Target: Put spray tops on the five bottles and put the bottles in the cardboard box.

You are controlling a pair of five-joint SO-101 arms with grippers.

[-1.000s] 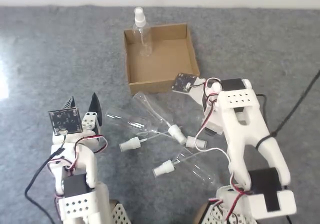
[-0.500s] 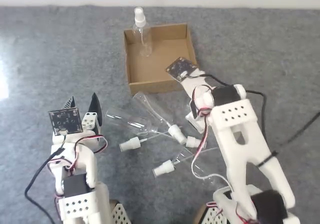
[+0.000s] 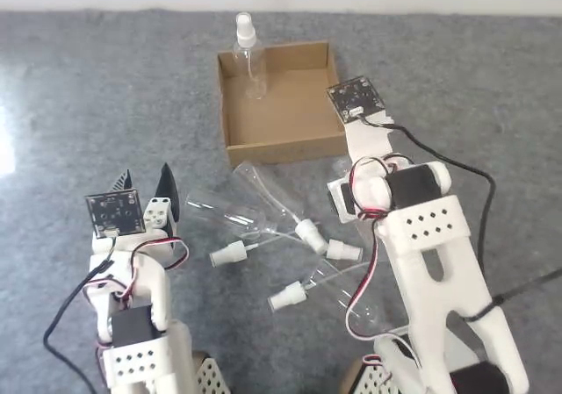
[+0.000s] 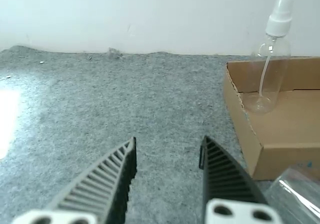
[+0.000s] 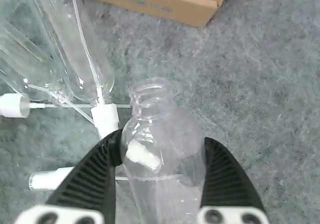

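Bottle (image 5: 159,115), uncapped, clear, clamped in right end effector (image 5: 161,143); left end effector (image 4: 169,141) partly open, empty; capped bottle (image 3: 252,60) upright in cardboard box (image 3: 281,146).

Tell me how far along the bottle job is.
Done: one topped bottle stands in the cardboard box. In hand: the right gripper clamps a topless bottle. To do: the other bottles and spray tops lying on the carpet; the left gripper is open.

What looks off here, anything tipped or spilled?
Nothing spilled, but bottles lie tipped in a heap on the carpet before the cardboard box, spray tops loose among them. The right gripper holds an uncapped bottle; one capped bottle stands in the box.
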